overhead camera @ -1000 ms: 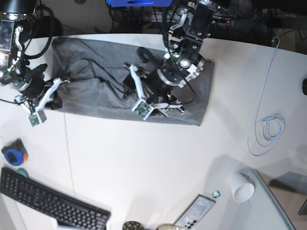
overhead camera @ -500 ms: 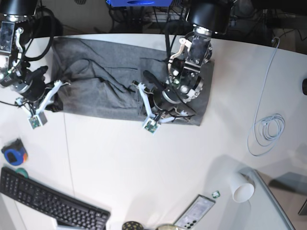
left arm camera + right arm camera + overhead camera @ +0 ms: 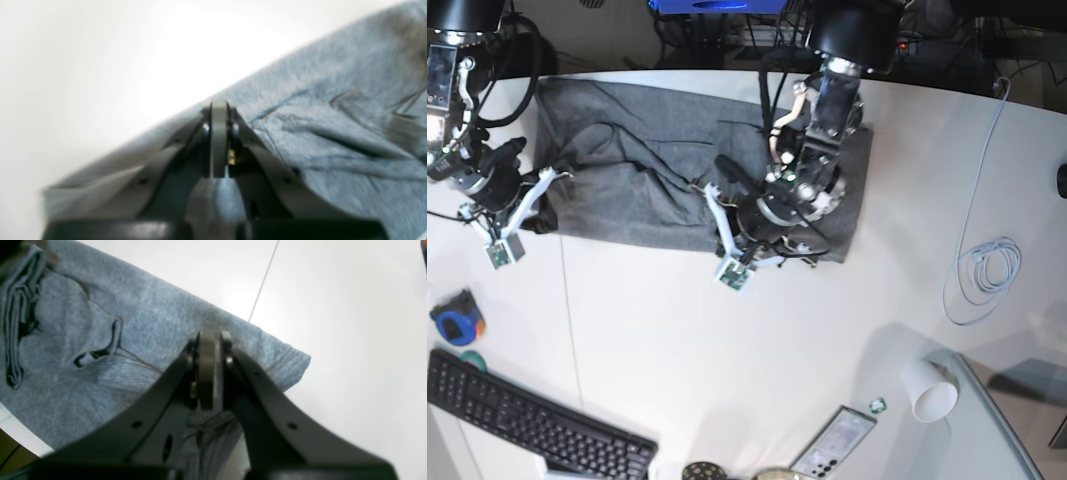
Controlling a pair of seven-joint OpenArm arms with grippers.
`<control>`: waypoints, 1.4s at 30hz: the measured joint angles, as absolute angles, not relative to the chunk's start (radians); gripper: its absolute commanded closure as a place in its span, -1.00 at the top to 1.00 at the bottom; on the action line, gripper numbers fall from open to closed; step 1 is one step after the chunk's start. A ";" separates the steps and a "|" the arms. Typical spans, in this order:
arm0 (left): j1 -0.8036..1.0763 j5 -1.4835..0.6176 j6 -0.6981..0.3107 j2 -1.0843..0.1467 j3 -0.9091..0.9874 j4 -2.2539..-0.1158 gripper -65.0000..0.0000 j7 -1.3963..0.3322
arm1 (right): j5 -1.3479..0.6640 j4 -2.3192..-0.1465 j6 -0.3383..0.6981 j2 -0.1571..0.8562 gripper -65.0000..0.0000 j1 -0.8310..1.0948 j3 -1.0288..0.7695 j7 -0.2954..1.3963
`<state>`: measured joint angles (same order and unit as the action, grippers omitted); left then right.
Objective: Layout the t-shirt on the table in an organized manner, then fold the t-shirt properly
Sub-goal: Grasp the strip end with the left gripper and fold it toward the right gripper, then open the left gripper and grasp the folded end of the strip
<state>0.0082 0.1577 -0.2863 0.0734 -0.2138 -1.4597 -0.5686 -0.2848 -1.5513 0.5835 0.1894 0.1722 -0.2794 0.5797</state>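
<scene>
The grey t-shirt (image 3: 647, 150) lies as a wrinkled band across the far side of the white table (image 3: 727, 360). My left gripper (image 3: 782, 250) is on the shirt's near edge towards its right end. In the left wrist view the left gripper (image 3: 219, 106) is shut, its pads pressed together on the hem of the t-shirt (image 3: 333, 100). At the shirt's near left corner my right gripper (image 3: 537, 212) is low over the cloth. The right wrist view shows the right gripper (image 3: 208, 335) shut with cloth of the t-shirt (image 3: 133, 326) bunched under its pads.
A black keyboard (image 3: 527, 425) and a blue and orange object (image 3: 457, 322) lie at the near left. A coiled white cable (image 3: 982, 270) lies at the right. A paper cup (image 3: 930, 390) and a phone (image 3: 832, 445) sit near the front right corner.
My left gripper has come down to the shirt's near edge, shifted slightly left, and closed on it. The right arm has stayed in place at the left corner.
</scene>
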 measured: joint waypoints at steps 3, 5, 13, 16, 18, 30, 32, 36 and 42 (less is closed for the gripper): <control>0.089 0.175 -0.276 0.020 -0.217 -1.558 -1.00 -0.623 | -0.285 -1.560 0.583 0.190 -0.89 0.177 -0.283 0.579; 0.145 0.176 -0.278 -0.007 -0.213 -1.560 -1.00 -0.623 | -0.289 -1.567 0.583 0.182 -0.88 0.178 -0.284 0.579; 0.170 0.168 -0.273 -0.075 -0.199 -1.515 -1.00 -0.628 | -0.301 -1.570 0.583 0.001 0.06 0.113 -0.500 0.749; 0.208 0.147 -0.292 -0.072 -0.140 -1.600 -1.00 -0.624 | -0.415 -1.570 0.583 0.017 0.45 0.082 -0.567 0.833; 0.237 0.156 -0.293 -0.074 -0.051 -1.663 -1.00 -0.622 | -0.513 -1.570 0.583 0.035 0.50 0.090 -0.612 0.892; 0.280 -0.047 -0.288 -0.280 0.242 -1.561 -1.00 -0.510 | -0.754 -1.385 0.576 0.126 0.52 0.166 -0.697 1.060; 0.277 -0.095 -0.287 -0.294 0.244 -1.516 -1.00 -0.477 | -0.741 -1.324 0.574 0.130 0.52 0.168 -0.696 1.067; 0.258 -0.141 -0.290 -0.288 0.241 -1.420 -1.00 -0.383 | -0.748 -1.275 0.574 0.148 0.52 0.164 -0.687 1.015; 0.183 -0.145 -0.400 -0.282 0.245 -1.269 -1.00 -0.317 | -0.763 -1.212 0.577 0.193 0.52 0.164 -0.597 0.982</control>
